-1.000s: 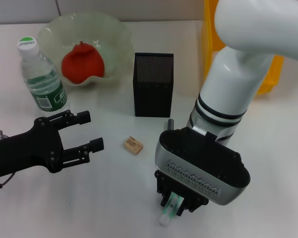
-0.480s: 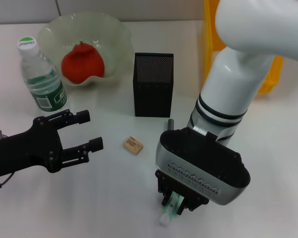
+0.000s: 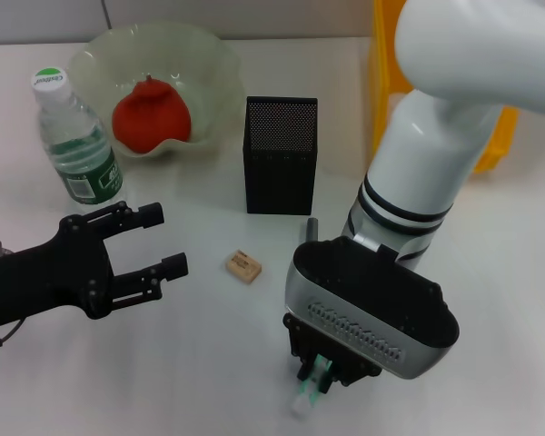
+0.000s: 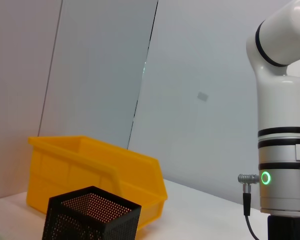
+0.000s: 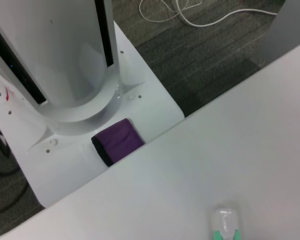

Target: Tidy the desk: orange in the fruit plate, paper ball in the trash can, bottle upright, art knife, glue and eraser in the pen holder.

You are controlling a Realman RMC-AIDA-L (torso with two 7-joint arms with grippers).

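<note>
While the right gripper (image 3: pixel 320 380) has its jaws clamped on the glue (image 3: pixel 310 389), the stick's tip touches the surface (image 3: pixel 209 363).
Left gripper (image 3: pixel 163 241) hovers, jaws apart, beside the eraser (image 3: pixel 243 266).

A: What colours are out there?
B: Red-orange round fruit (image 3: pixel 150 115) in a pale green glass bowl (image 3: pixel 209 64); black mesh pen holder (image 3: pixel 280 154); yellow plastic bin (image 3: pixel 490 145).
A: And the small rectangular eraser (image 3: pixel 242 266)?
B: Tan. The clear plastic bottle (image 3: pixel 75 141) has a green label.

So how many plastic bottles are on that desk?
1. The bottle stands upright at the table's far left, beside the fruit plate. Another could be hidden behind the big white right arm.
</note>
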